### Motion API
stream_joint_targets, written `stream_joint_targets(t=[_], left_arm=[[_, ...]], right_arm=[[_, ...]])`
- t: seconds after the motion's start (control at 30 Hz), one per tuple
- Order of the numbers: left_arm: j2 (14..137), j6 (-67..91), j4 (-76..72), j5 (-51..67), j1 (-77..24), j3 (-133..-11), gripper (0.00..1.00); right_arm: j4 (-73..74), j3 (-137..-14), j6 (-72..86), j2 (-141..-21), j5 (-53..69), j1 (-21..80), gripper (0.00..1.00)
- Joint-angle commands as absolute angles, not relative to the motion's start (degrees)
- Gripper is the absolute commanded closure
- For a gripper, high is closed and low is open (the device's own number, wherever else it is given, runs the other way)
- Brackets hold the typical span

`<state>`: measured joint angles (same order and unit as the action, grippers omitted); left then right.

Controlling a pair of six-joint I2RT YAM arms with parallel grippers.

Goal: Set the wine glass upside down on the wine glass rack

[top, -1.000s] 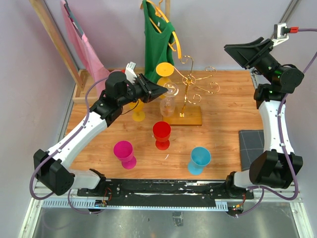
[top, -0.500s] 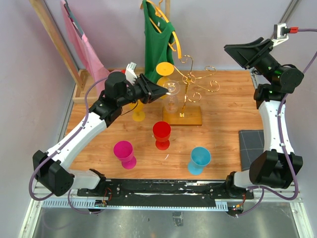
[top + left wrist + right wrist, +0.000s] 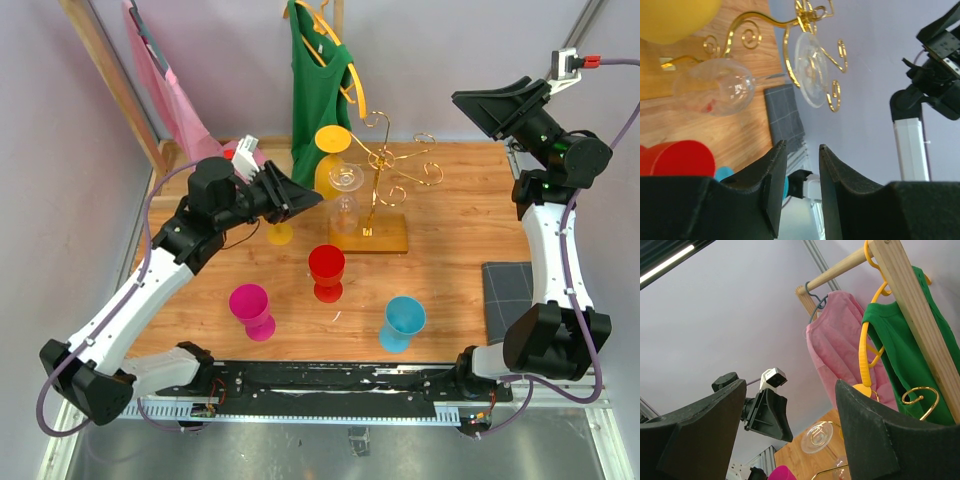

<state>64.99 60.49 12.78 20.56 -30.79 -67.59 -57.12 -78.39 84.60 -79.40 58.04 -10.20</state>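
Note:
The clear wine glass (image 3: 343,212) hangs upside down from a curled arm of the gold wine glass rack (image 3: 384,232), foot up and bowl down. In the left wrist view its bowl (image 3: 715,86) and foot (image 3: 811,70) show past the rack's wire arms (image 3: 788,47). My left gripper (image 3: 316,197) is open a little, just left of the glass and apart from it, and there is nothing between its fingers (image 3: 801,147). My right gripper (image 3: 468,102) is raised high at the back right, open wide and empty (image 3: 790,382). It looks out over the glass's foot (image 3: 815,436).
A yellow cup (image 3: 333,141) stands left of the rack and a yellow goblet (image 3: 280,233) hangs upside down on it. A red cup (image 3: 327,270), a magenta cup (image 3: 250,305) and a blue cup (image 3: 403,322) stand nearer. A grey mat (image 3: 510,295) lies right. A wooden clothes frame holds a green top (image 3: 318,75) and a pink garment (image 3: 165,95).
My left gripper has opened, let go of the wine glass and drawn back to the left. The glass stays hanging on the rack. The right arm has not moved.

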Motion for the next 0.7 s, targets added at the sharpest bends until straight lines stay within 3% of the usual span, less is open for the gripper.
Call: stream_joint_targets(t=[0.0,0.23,0.67], left_arm=[[64.42,50.69,22.31,15.44,-27.26,-69.91,0.63],[71.61,43.83,22.93,17.29,-13.17,-68.95,0.63],[87.67,26.39,35.49,-4.36,-12.83,-85.51,0.64]], right_arm=[[-59.48,-78.0,84.11,-79.06,58.23,-10.77,0.27],[-59.44,-78.08,84.11,-78.77,58.28,-10.81,0.26],[-59.07,-78.39,83.74,-78.62,58.51,-10.79,0.26]])
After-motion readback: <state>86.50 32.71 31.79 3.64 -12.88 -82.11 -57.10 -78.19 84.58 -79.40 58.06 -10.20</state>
